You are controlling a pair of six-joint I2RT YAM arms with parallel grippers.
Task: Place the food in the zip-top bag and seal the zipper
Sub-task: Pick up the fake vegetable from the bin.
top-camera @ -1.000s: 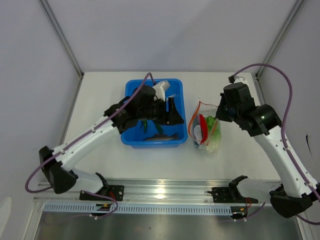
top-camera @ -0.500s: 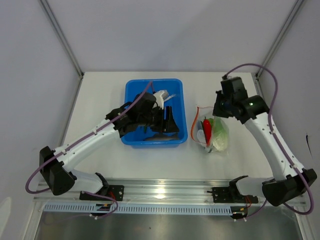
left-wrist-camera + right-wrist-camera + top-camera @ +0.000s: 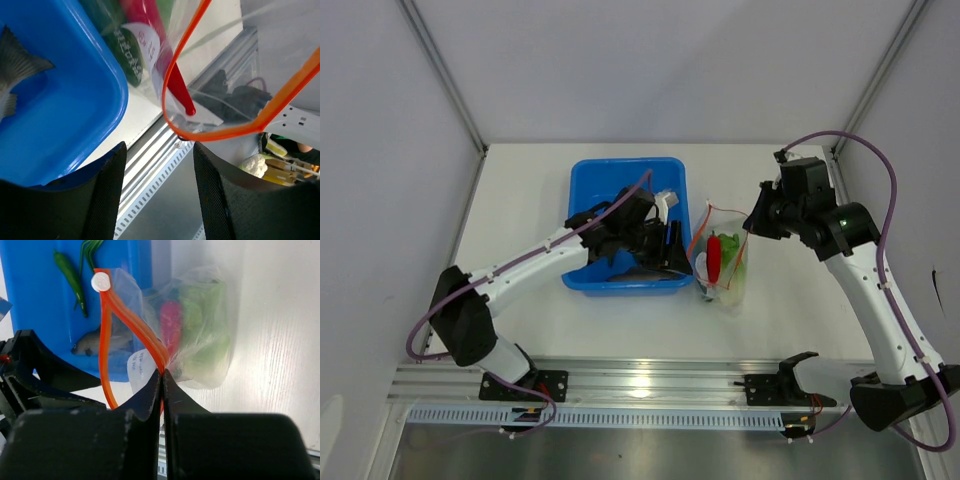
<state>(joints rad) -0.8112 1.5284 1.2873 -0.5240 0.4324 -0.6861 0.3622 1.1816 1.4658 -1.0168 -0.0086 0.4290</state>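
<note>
I work on a white table (image 3: 520,190) inside a booth with plain pale grey walls (image 3: 650,70). Thin metal posts (image 3: 445,75) stand in the back corners. An aluminium rail (image 3: 640,378) runs along the near edge.

Bin (image 3: 620,172): bright blue | bag (image 3: 125,290): clear, glossy, with orange-red zipper (image 3: 103,340) | chili (image 3: 714,255): red behind the plastic | cabbage (image 3: 205,315): pale green | pod (image 3: 70,275): dark green | fish (image 3: 95,343): grey, fin striped | table (image 3: 280,365): white, faint grain
</note>
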